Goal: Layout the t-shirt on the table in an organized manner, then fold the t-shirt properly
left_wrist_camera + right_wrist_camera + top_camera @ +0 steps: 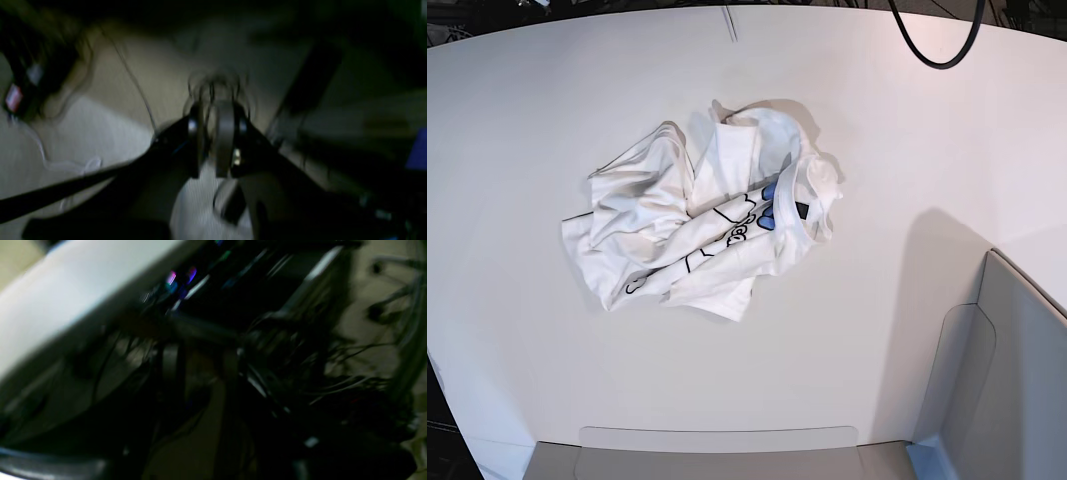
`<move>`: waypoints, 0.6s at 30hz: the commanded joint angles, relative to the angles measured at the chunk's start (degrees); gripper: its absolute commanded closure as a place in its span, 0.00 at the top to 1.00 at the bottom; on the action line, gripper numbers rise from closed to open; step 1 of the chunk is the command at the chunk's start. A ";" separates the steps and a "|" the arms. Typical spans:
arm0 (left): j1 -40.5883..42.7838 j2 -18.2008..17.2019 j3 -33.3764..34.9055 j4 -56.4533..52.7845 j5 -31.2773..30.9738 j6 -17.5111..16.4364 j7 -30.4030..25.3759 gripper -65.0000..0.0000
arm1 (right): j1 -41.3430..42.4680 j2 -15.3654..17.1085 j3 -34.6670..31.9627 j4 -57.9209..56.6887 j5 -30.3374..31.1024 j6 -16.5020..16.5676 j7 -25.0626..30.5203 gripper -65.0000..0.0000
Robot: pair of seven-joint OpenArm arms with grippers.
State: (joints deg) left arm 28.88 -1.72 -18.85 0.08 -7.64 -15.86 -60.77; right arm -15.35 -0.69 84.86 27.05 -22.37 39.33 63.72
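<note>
Lying crumpled mid-bench (pixel 517 120): t-shirt (pixel 697 225), print partly shown.
Left claw (pixel 217 150) is seen blurred, state undeterminable; right claw is not made out in its dark view.

The large, smooth, matte white desk (pixel 907 140) with a curved far edge carries one thing. A crumpled white cotton t-shirt (pixel 697 225) with black-outline print and blue shapes lies bunched near its middle.
</note>
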 commanded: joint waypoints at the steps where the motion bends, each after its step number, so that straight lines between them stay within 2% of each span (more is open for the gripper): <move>1: 0.17 -0.79 1.05 -0.08 -0.32 0.08 -0.02 0.10 | 0.19 0.56 0.14 0.60 0.00 0.67 1.90 0.30; 4: -0.97 -1.05 5.80 -0.08 -0.32 0.08 3.32 0.10 | 0.98 0.29 0.14 0.60 -7.39 0.67 1.73 0.30; 8: -2.29 -1.05 8.35 -0.08 -0.40 0.16 4.38 0.10 | 0.63 0.47 0.14 0.60 -23.12 0.67 0.50 0.30; 10: -3.61 -1.05 8.35 -0.08 -0.40 0.16 5.87 0.10 | 0.63 0.73 0.14 0.86 -32.44 0.67 -3.55 0.30; 14: -6.42 -1.05 8.43 -0.08 -0.40 0.16 8.86 0.10 | 1.77 4.07 0.14 0.16 -54.68 0.67 -15.77 0.30; 15: -7.13 -1.14 8.43 -0.08 -0.40 0.16 10.00 0.10 | 2.30 4.69 0.14 -0.81 -60.05 -1.57 -18.84 0.30; 16: -7.83 -1.58 8.43 -0.08 -0.40 0.16 11.32 0.10 | 2.65 5.39 0.14 -2.21 -62.63 -6.94 -21.22 0.30; 18: -9.59 -2.20 8.43 -0.08 -0.40 0.16 15.19 0.10 | 2.74 7.41 0.14 -6.43 -62.63 -17.84 -25.17 0.30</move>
State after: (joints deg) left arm 17.91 -3.53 -10.59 0.25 -7.68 -15.90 -44.51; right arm -12.03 6.24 84.88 20.32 -84.75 19.99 37.95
